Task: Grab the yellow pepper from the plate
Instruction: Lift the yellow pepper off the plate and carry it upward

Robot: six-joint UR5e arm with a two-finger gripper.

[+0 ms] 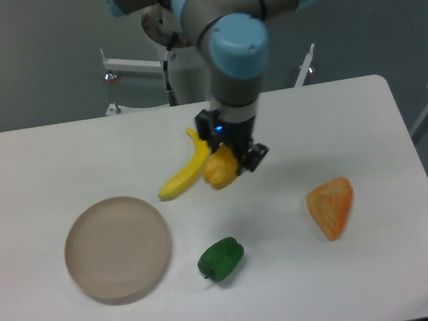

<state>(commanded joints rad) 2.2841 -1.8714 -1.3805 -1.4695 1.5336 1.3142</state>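
Observation:
My gripper (225,167) is shut on the yellow pepper (219,171), a small yellow-orange blocky fruit, and holds it in the air above the middle of the table, just right of the banana. The round beige plate (117,249) lies at the front left with nothing on it, well to the left of the gripper and below it in the picture.
A yellow banana (186,169) lies close to the left of the held pepper. A green pepper (220,258) sits in front, right of the plate. An orange wedge-shaped thing (331,206) lies at the right. The table's right edge is near it.

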